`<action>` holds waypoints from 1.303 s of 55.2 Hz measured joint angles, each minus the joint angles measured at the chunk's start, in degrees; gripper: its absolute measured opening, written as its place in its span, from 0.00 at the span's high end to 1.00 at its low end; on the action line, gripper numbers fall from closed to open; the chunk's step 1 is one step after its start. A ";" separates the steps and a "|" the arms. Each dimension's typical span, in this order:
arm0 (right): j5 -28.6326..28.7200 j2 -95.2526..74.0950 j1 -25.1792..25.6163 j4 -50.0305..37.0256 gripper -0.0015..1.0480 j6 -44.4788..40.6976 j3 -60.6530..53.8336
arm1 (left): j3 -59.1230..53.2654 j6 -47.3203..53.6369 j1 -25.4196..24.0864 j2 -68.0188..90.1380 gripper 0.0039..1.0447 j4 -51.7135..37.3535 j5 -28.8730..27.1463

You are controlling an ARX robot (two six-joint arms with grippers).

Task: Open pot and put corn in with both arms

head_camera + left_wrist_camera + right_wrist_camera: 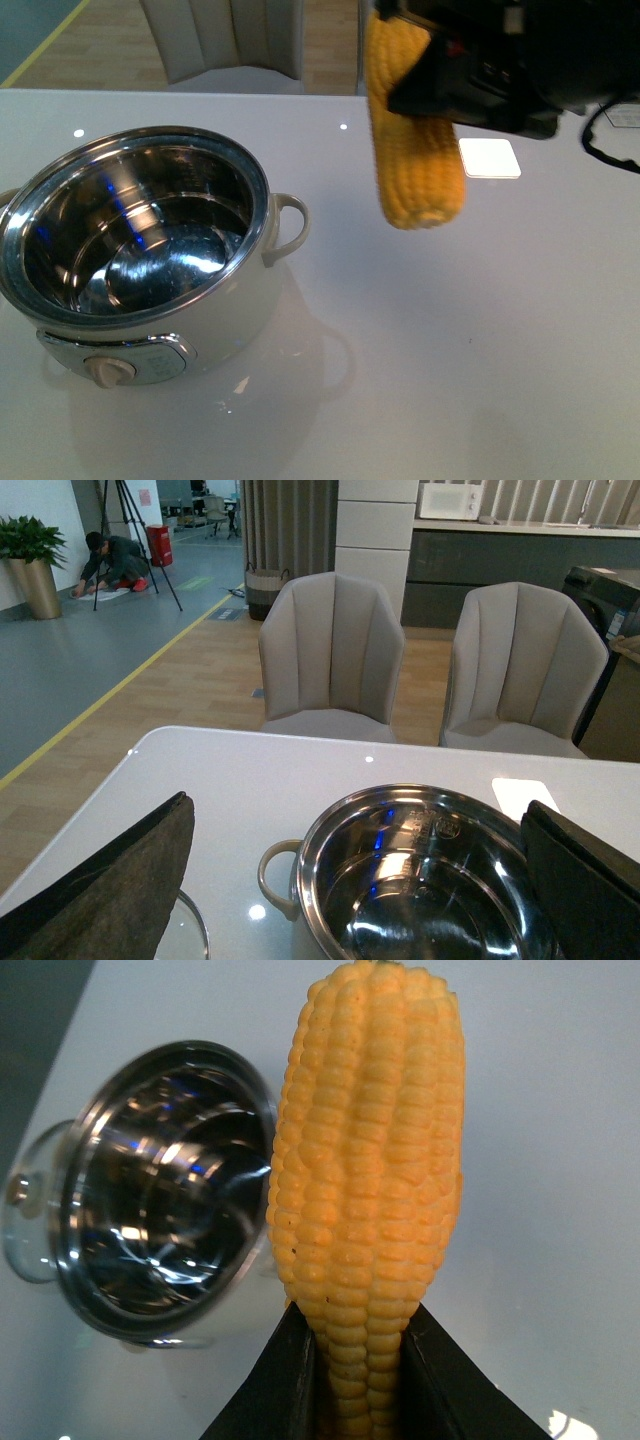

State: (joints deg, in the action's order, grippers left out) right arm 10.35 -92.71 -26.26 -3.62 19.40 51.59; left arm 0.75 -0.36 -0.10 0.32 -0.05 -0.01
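Observation:
The cream-white pot [262,190] stands open on the left of the white table, its steel inside empty. My right gripper [420,75] is up at the top right, shut on the yellow corn [415,165], which hangs lengthwise above the table to the right of the pot. In the right wrist view the corn [370,1180] is clamped at its narrow end in my right gripper [362,1380], with the pot [75,1160] beside it. My left gripper [350,900] is open and holds nothing; its dark fingers [110,880] stand either side of the pot [312,870]. It is not in the front view.
A clear glass lid [25,1210] lies on the table against the pot's far side from the corn; its edge [195,930] shows by my left gripper. A white square [490,157] sits on the table at the right. Two grey chairs [333,650] stand behind the table.

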 joint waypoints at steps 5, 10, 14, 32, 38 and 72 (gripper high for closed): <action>-0.04 -1.92 -2.69 0.28 0.86 2.89 2.84 | 0.00 0.00 0.00 0.00 0.07 0.00 0.00; -0.28 -4.57 -5.14 0.48 0.86 5.53 6.10 | 0.00 0.00 0.00 0.00 0.07 0.00 0.00; -0.28 -7.02 -6.78 0.74 0.86 7.32 8.33 | 0.00 0.00 0.00 0.00 0.07 0.00 0.00; -0.50 -18.25 -11.10 3.52 0.87 12.17 17.38 | 0.00 0.00 -0.02 0.00 0.07 0.00 0.00; -0.74 -21.42 -12.09 4.35 0.87 13.73 20.50 | 0.00 0.00 0.00 0.00 0.07 0.00 0.00; -3.54 -36.15 -15.21 12.50 0.87 16.81 39.43 | 0.00 0.00 -0.02 0.00 0.07 0.00 0.00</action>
State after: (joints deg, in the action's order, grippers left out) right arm 6.81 -128.86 -41.47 8.88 36.21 91.02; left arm 0.75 -0.36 -0.12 0.32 -0.05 -0.01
